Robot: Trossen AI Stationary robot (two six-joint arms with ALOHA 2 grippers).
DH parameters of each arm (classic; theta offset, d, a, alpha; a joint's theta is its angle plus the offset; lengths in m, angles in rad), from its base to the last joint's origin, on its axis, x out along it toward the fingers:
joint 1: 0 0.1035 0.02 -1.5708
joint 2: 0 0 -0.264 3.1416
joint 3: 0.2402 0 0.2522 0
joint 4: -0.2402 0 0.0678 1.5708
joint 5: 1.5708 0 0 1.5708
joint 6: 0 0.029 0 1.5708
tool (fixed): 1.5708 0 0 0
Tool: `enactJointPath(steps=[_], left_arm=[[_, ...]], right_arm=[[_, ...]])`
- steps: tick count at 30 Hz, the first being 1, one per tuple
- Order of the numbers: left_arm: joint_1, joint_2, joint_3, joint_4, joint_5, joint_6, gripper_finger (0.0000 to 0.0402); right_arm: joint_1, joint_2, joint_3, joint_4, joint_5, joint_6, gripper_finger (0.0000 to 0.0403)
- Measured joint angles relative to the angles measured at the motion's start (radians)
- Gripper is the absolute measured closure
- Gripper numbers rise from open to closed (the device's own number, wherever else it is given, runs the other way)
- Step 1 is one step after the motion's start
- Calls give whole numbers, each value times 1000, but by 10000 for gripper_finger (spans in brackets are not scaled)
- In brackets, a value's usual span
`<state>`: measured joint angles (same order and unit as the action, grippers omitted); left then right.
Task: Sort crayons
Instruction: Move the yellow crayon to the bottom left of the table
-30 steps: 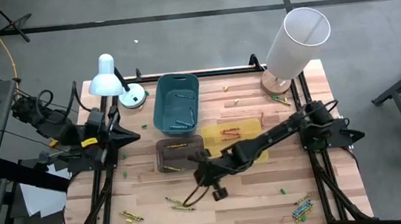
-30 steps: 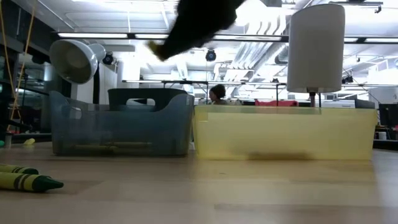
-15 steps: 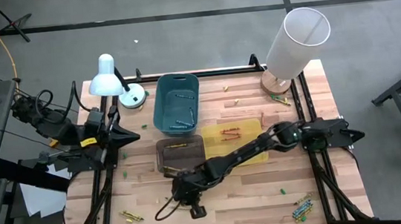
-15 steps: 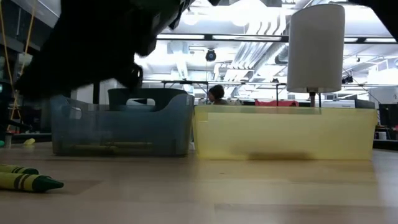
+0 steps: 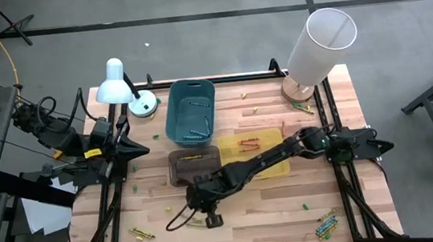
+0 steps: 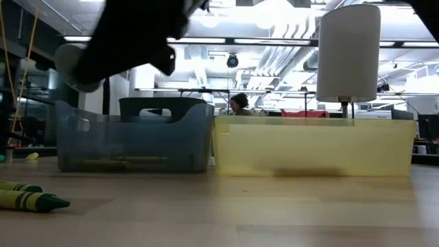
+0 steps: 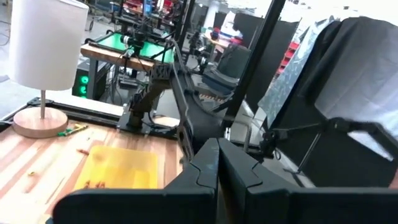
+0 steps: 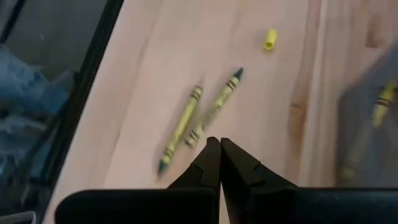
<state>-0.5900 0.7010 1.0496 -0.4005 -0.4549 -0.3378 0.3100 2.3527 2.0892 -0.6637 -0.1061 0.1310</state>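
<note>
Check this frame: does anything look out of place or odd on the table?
Yes. Crayons lie scattered loose on the table outside the bins: a pair just ahead of the shut right hand, and a short yellow piece that looks broken off.

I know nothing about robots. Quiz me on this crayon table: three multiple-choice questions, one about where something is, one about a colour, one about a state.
1. Where is the right gripper?
A. inside the teal bin
B. over bare table in front of the brown bin
C. beside the white lamp

2. What colour is the bin holding red crayons?
A. yellow
B. teal
C. brown

3. How are the right gripper's fingers?
A. wide open
B. shut on a crayon
C. shut, holding nothing

Answers:
1 B: the high view shows it over bare table just in front of the brown bin.
2 A: the red crayons lie in the yellow bin.
3 C: the right wrist view shows the fingers pressed together, with the two crayons lying free on the wood.
</note>
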Motion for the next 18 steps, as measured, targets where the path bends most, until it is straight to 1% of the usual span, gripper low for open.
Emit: enactJointPath(steps=[2,4,7,9,11,13,15,18], left_arm=[[-3,4,0,-34,0,-5,401],[-16,14,0,-114,0,-43,401],[-57,54,0,-269,0,-148,401],[-94,103,-1,-359,0,-224,402],[-141,167,-1,-418,5,-288,401],[-197,236,-2,-459,29,-342,402],[-252,319,-2,-475,56,-379,401],[-322,448,-34,-454,94,-422,402]], right_arm=[[-3,-26,0,-62,0,-44,402],[-4,-55,0,-166,-4,-83,403],[-3,-96,-23,-328,-6,-126,403],[4,-141,-78,-380,-6,-137,403],[11,-211,-174,-371,-10,-135,403],[20,-305,-306,-327,-16,-112,403],[28,-412,-458,-256,-18,-41,403],[38,-584,-670,-136,-18,107,403]])
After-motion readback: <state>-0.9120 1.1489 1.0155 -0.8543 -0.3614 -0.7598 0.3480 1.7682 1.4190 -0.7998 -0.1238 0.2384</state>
